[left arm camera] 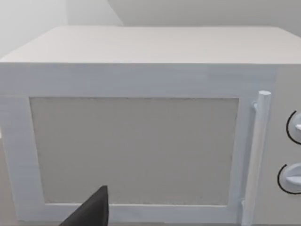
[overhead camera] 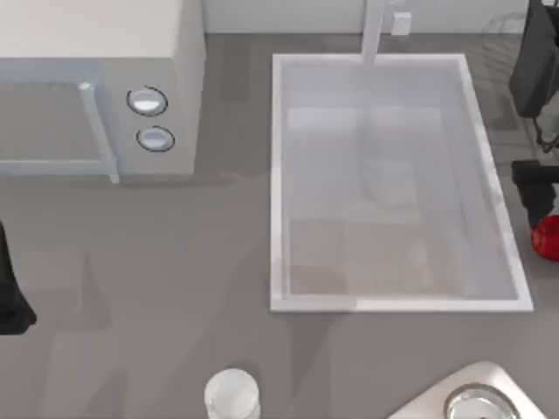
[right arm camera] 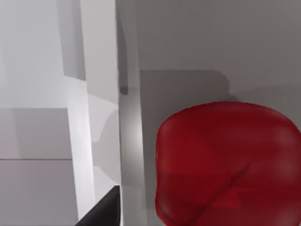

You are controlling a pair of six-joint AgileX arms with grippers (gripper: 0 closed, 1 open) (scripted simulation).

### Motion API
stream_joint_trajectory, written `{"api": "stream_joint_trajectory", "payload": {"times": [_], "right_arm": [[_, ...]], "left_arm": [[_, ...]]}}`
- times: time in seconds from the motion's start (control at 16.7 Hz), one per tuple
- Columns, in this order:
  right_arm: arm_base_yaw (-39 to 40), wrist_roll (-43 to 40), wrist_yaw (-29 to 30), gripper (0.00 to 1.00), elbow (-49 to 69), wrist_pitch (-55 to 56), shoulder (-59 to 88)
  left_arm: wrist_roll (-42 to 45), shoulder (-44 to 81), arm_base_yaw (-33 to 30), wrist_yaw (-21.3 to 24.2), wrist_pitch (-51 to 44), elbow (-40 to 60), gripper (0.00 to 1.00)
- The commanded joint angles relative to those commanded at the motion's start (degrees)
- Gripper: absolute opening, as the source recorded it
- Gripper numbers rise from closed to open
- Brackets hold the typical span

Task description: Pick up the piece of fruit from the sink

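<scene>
Flat matte grey worktop. On it: boxy white microwave with two round knobs, far left; large white rectangular deep sink, centre-right; small clear glass cup and pale metal-rimmed dish at near edge.

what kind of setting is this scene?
Likely a simulated kitchen counter: a white sink with a faucet post, a microwave with two knobs, and a glass.
</scene>
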Motion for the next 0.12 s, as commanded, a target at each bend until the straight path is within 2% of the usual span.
{"api": "stream_joint_trajectory", "payload": {"times": [0.12], "right_arm": [[0.0,0.0,0.0,1.0,0.0,0.0,0.0]], "left_arm": [[0.0,0.0,0.0,0.0,0.0,0.0,1.0]]}}
